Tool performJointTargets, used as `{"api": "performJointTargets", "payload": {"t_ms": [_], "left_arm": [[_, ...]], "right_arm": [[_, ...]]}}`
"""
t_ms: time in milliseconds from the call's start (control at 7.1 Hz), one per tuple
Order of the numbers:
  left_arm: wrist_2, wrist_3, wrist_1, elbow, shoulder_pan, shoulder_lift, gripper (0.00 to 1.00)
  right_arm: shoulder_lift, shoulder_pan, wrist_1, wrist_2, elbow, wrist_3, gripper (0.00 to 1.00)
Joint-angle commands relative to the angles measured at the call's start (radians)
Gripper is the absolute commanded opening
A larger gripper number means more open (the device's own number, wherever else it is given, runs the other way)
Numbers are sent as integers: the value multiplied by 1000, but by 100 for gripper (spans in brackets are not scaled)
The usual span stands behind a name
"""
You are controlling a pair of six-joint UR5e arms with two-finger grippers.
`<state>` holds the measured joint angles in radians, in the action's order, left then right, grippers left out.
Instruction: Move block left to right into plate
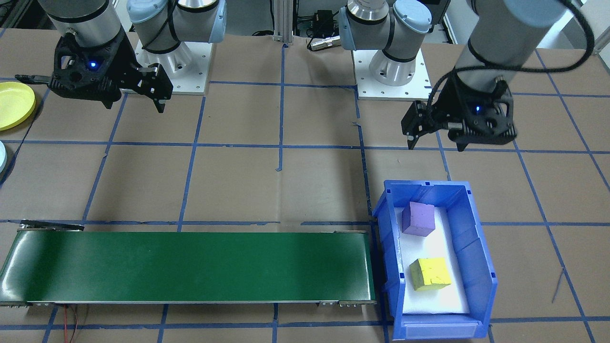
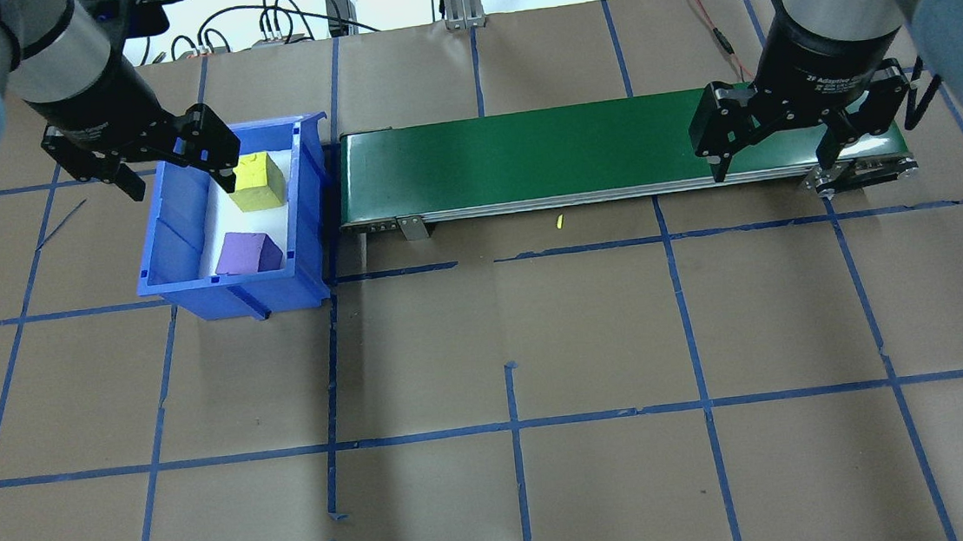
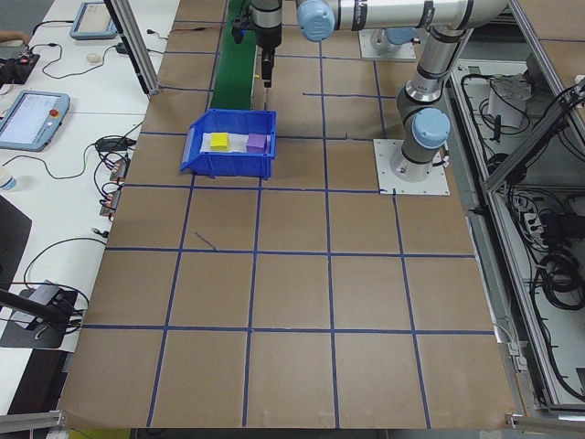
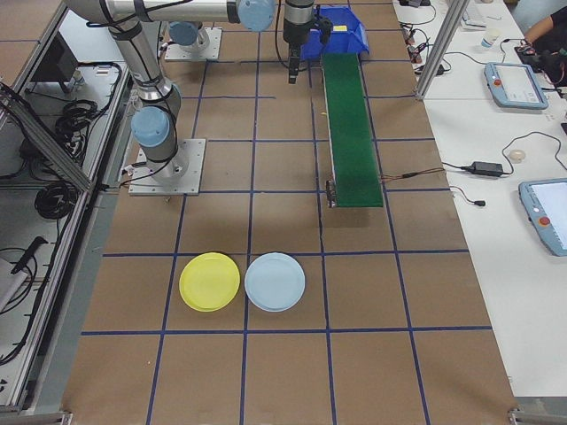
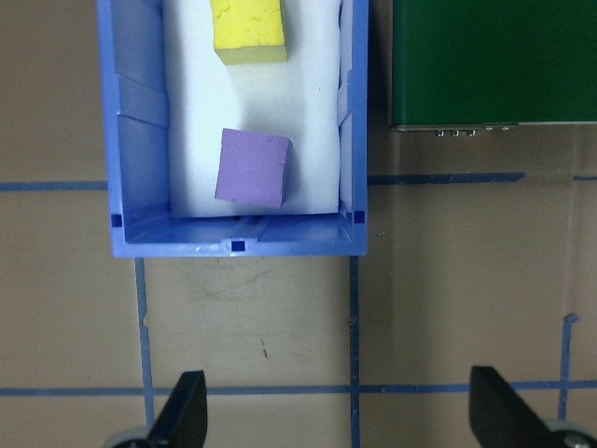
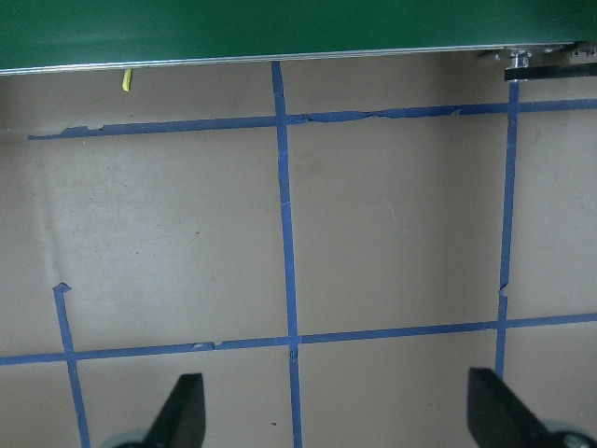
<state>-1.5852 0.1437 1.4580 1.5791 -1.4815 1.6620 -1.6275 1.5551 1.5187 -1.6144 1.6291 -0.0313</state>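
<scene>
A purple block point(image 1: 418, 218) and a yellow block point(image 1: 430, 274) lie on white foam inside a blue bin point(image 1: 481, 252). The left wrist view looks down on the purple block point(image 5: 254, 168) and the yellow block point(image 5: 248, 30). My left gripper point(image 2: 181, 188) hangs open and empty short of the bin's near end; from its wrist camera the gripper point(image 5: 338, 415) stands over bare table. My right gripper point(image 2: 770, 165) is open and empty over bare table, short of the conveyor. A yellow plate point(image 4: 209, 282) and a light blue plate point(image 4: 275, 282) rest far out on my right.
A green conveyor belt point(image 2: 567, 150) runs from beside the bin towards my right. A small yellow scrap point(image 2: 559, 222) lies on the brown paper in front of it. Blue tape lines grid the table. Desks with tablets and cables line the table's far side.
</scene>
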Motion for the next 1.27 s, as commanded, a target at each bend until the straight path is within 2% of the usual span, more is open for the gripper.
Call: {"api": "performJointTargets", "payload": {"t_ms": [0, 141, 282, 423, 986, 1127], "left_arm": [[-1, 66, -148, 18, 64, 141, 100], [4, 74, -153, 45, 84, 160, 100], [7, 51, -219, 108, 84, 177, 100], [5, 54, -281, 120, 84, 227, 100], [11, 48, -303, 171, 84, 288, 99], [11, 54, -306, 191, 84, 294, 94]], "right_arm": [[0, 0, 0, -2, 0, 1, 100], [0, -1, 0, -2, 0, -1, 100], [0, 0, 0, -4, 0, 1, 100], [0, 0, 0, -4, 0, 1, 100], [0, -1, 0, -4, 0, 1, 100], [0, -1, 0, -5, 0, 1, 100]]}}
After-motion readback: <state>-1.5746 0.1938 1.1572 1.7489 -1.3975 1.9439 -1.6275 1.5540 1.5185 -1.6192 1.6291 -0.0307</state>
